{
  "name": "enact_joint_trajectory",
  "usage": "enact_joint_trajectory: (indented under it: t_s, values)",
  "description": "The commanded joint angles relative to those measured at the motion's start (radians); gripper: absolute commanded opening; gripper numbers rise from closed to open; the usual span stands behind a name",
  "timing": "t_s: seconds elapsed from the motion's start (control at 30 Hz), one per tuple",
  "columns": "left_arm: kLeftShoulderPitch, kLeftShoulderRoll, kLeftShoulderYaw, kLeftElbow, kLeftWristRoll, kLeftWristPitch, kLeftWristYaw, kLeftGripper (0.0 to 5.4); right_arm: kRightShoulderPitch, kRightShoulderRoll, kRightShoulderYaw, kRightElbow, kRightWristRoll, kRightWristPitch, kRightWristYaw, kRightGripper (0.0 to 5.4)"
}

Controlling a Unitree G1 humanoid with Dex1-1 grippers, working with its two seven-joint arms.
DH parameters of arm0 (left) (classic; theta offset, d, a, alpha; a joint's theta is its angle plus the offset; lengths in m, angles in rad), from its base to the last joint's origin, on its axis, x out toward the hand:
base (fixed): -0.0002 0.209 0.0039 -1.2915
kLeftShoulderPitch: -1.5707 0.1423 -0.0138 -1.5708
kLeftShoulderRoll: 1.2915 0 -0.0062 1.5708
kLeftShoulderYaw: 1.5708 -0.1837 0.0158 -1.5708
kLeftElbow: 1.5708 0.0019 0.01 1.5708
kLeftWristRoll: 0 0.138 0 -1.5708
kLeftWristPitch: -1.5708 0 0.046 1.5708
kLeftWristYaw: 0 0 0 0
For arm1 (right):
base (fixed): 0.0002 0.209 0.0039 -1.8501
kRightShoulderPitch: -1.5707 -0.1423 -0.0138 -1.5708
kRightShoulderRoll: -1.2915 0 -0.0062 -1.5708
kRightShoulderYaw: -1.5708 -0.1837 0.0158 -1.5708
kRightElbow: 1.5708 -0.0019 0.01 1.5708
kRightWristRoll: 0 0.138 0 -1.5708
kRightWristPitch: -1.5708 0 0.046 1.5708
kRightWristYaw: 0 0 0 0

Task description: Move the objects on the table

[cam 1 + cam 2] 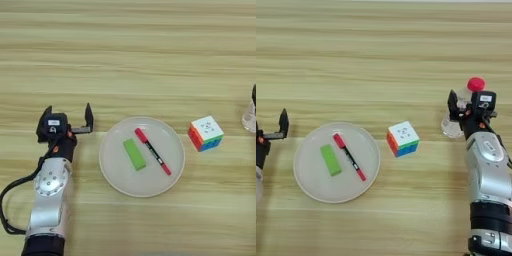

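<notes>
A white plate [116, 172] lies on the table [128, 60]. On it are a small green block [134, 154] and a red-and-black pen [152, 151], side by side. A multicoloured cube [403, 138] with its white face up sits just right of the plate. Further right stands a clear bottle [452, 126] with a red cap [476, 83]. My right gripper [470, 102] is open, with the bottle between its fingers; one finger [452, 103] is at the bottle's left side. My left gripper [68, 115] is open and holds nothing, just left of the plate's far rim.
Both forearms reach in from the near edge, the left arm [49, 190] beside the plate and the right arm [486, 170] right of the cube. Bare wood stretches across the far half of the table.
</notes>
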Motion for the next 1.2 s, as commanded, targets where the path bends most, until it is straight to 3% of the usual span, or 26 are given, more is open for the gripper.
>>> enact_joint_trajectory:
  t_s: [0.03,0.4,0.53,0.67,1.2]
  values:
    - [-0.005,0.004,-0.003,0.001,0.008,0.005,-0.002,5.4,-0.003,-0.01,0.01,-0.064,-0.005,-0.005,0.0,3.23]
    - [-0.009,0.002,-0.034,0.005,0.016,-0.008,-0.03,5.4,0.0,0.003,0.054,-0.209,0.007,0.056,0.007,3.21]
    - [-0.002,0.003,-0.069,-0.011,0.037,-0.036,-0.047,5.4,-0.016,0.012,0.08,-0.273,0.012,0.098,0.004,3.18]
    - [0.007,-0.007,-0.094,-0.038,-0.002,-0.047,-0.1,5.4,-0.028,0.03,0.118,-0.345,0.032,0.157,0.011,3.18]
    - [0.063,0.003,-0.251,-0.127,-0.016,-0.081,-0.262,5.4,-0.073,0.094,0.258,-0.503,0.049,0.28,0.04,3.18]
